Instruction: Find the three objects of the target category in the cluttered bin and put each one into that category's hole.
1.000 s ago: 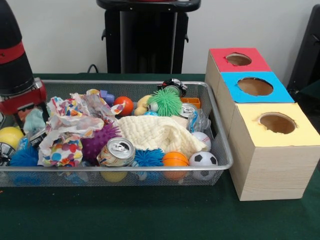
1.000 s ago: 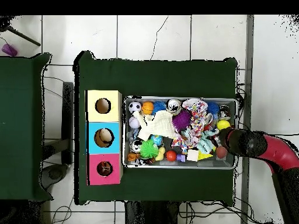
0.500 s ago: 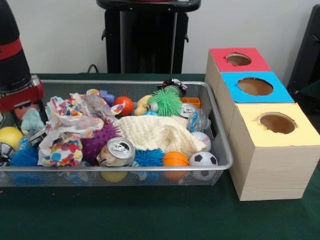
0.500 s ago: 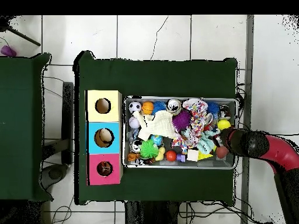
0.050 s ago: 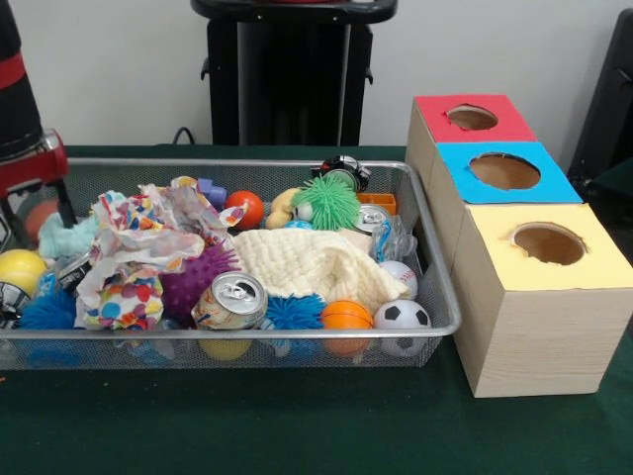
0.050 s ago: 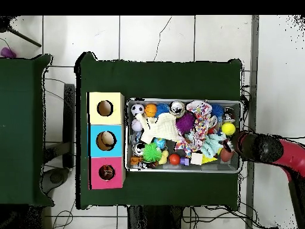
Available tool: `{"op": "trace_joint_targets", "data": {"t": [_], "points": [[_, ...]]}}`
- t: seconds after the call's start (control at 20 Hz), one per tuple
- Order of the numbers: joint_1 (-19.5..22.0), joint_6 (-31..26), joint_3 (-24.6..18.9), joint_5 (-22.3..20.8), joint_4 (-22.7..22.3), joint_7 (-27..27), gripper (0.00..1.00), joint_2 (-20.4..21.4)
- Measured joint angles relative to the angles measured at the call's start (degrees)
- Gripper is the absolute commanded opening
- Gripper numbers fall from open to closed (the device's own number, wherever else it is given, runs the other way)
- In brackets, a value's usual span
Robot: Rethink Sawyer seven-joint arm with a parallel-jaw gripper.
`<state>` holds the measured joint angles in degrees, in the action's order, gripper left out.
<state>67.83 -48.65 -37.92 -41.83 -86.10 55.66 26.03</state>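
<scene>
Wire mesh forms the bin (image 5: 435, 297) on the green worktop (image 5: 297, 426), and everything here is placed against it. At the bin's left end the red and black arm (image 5: 20, 119) reaches down; its claw (image 5: 40, 203) sits low over that end, spread wide open. Just inside lie a yellow ball (image 5: 20, 269), a patterned cloth (image 5: 134, 247) and a purple spiky ball (image 5: 193, 277). Toward the middle, a drink can (image 5: 230, 300) rests at the front wall beside a cream knitted cloth (image 5: 312, 262); a green spiky ball (image 5: 326, 201) sits behind. A soccer ball (image 5: 403, 317) fills the front right corner. Right of the bin stand the red box (image 5: 473, 119), blue box (image 5: 504, 170) and yellow box (image 5: 549, 247), each with a round hole.
</scene>
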Motion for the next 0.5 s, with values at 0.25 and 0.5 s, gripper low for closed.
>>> {"op": "trace_joint_targets", "data": {"t": [0.25,0.5], "points": [[1.23,-1.43,0.02,0.07,-0.02,0.0,1.0,2.67],[1.2,-1.6,0.0,0.09,-0.02,0.0,1.0,4.17]]}}
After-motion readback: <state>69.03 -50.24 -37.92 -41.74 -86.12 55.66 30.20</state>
